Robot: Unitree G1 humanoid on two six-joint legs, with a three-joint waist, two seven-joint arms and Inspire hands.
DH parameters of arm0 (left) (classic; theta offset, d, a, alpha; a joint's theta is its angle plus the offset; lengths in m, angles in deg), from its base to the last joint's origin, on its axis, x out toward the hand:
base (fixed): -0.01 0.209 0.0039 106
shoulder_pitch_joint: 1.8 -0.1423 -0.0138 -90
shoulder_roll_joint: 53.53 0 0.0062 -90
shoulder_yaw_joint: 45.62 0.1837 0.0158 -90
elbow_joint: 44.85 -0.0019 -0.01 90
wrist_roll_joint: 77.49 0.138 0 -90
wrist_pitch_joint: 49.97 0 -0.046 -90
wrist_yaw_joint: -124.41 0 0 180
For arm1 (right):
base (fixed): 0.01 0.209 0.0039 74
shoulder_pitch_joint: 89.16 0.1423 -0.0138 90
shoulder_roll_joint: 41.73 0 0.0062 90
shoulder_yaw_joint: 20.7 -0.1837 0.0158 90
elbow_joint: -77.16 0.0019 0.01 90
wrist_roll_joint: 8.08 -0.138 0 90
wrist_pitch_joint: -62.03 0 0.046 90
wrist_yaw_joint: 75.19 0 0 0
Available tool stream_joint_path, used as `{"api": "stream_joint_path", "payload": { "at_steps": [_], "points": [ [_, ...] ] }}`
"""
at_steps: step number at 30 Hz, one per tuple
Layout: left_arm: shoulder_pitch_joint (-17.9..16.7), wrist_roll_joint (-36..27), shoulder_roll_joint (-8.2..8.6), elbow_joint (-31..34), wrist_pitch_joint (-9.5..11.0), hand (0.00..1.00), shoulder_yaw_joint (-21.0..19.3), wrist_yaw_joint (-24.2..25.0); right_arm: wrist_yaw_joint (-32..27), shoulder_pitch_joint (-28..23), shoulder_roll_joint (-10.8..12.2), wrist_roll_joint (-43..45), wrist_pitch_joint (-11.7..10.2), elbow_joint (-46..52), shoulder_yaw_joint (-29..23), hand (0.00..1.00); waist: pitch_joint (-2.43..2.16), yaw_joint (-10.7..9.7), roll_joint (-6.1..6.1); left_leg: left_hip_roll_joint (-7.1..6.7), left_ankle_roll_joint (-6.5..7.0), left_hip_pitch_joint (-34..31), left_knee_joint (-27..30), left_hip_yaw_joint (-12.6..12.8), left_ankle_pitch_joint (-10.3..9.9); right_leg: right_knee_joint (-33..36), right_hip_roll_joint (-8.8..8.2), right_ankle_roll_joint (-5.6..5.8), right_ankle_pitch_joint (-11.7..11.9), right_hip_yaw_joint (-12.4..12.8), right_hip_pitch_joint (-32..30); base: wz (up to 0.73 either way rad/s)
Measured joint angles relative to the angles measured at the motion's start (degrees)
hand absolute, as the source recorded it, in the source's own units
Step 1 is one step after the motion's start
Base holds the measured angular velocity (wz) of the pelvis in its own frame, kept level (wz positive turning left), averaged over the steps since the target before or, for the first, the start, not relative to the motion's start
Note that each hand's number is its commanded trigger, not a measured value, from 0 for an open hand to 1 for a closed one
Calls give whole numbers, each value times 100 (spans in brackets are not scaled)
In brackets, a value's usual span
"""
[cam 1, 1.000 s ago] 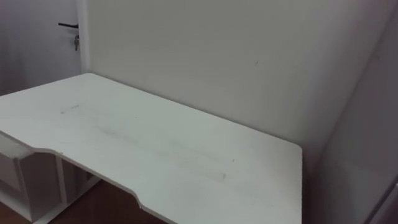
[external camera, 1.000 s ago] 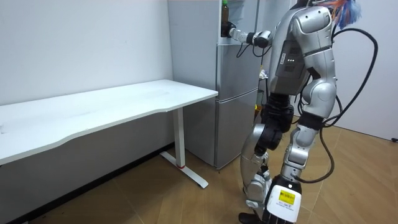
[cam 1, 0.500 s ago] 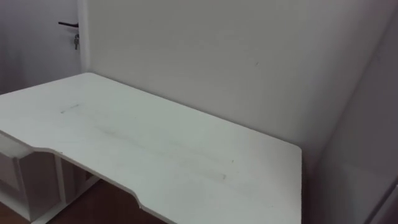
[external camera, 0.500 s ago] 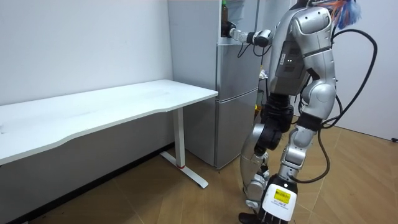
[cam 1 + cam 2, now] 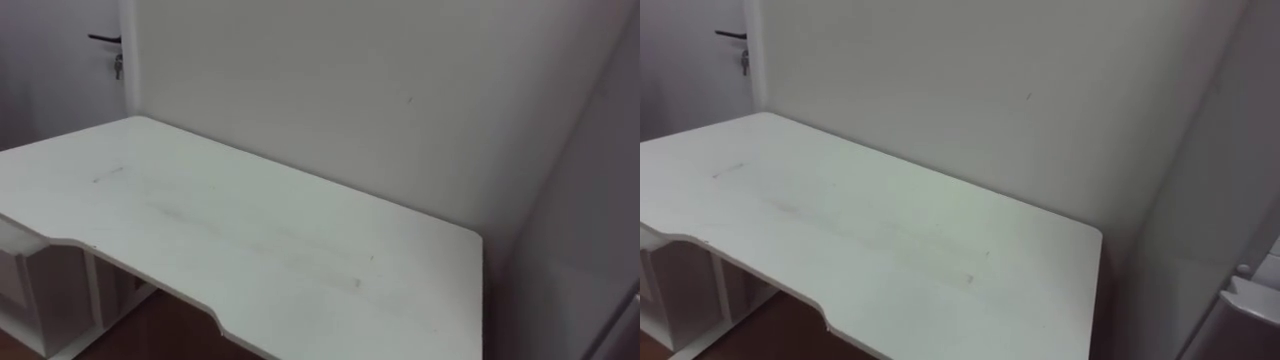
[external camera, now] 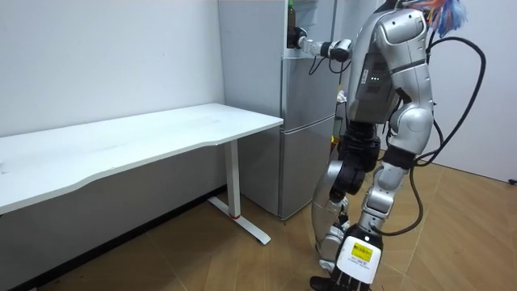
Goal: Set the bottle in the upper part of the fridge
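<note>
In the room view I stand in front of the grey fridge (image 6: 307, 129), my body turned toward the white table (image 6: 145, 137). My right arm reaches up to the upper fridge compartment. There my right hand (image 6: 301, 40) is shut on a dark bottle (image 6: 292, 23) with a green cap, held upright at the compartment's edge. The left hand (image 6: 342, 98) hangs far below my waist, open. The eye views look down on the tabletop (image 5: 250, 240), with the fridge's grey side (image 5: 590, 220) at the right.
The table stands against the white wall and its end meets the fridge. A door with a dark handle (image 5: 103, 38) is in the far left corner. Wooden floor (image 6: 242, 259) lies open behind and beside me.
The eye view has shifted slightly. In the room view my hanging left hand has shifted a little. The right hand and the bottle stay where they were at the upper fridge.
</note>
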Motion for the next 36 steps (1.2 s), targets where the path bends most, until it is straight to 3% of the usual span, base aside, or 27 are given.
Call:
{"api": "stream_joint_path", "payload": {
  "at_steps": [4,9,18,19,20,21,24,30,34,36],
  "points": [
    [-12,-7,-1,1,-2,0,0,1,18,-58,-10,558,6,-101,111,0,-12,-37,-40,3,4,102,-53,23,3,2,-11,2,-2,39,29,0],
    [16,-13,-1,-6,-87,0,0,111,237,-68,-83,1168,182,-401,316,0,-11,-46,-166,3,4,196,-73,29,-9,-115,36,2,-1,112,166,1],
    [108,-12,-51,6,-300,0,5,343,616,-64,-132,1300,447,-525,339,0,-22,-63,-223,3,2,396,-169,14,-6,-217,90,33,52,118,352,0],
    [121,-12,-51,6,-303,0,3,333,677,-64,-132,1305,468,-554,352,36,-26,-69,-238,3,0,442,-198,15,-4,-252,90,38,61,118,394,0],
    [135,-12,-51,6,-303,0,3,326,707,-65,-132,1309,489,-561,362,58,-30,-70,-245,3,-1,455,-204,18,-4,-269,91,39,66,119,410,0],
    [172,-19,-51,5,-306,0,2,318,744,-64,-134,1314,519,-606,400,100,-34,-82,-270,3,-1,463,-208,22,-4,-283,92,40,69,121,421,-3],
    [292,-25,-50,5,-318,0,2,318,889,-95,-117,1250,747,-776,444,100,-39,-71,-304,3,2,480,-208,28,-2,-275,96,39,85,131,425,-1],
    [460,-19,-54,2,-331,0,-15,309,906,-97,-114,1063,795,-824,413,100,-46,-50,-317,11,5,512,-247,67,0,-280,133,40,99,410,398,-3],
    [557,-18,-66,-13,-331,0,-28,310,941,-98,-110,1115,803,-830,398,98,-41,-72,-328,15,5,515,-255,67,-1,-290,140,40,99,363,412,0],
    [611,-17,-90,-19,-331,0,-28,310,951,-100,-110,1124,811,-846,399,12,-34,-71,-343,14,5,515,-257,67,-1,-290,165,41,99,369,412,0]
  ]
}}
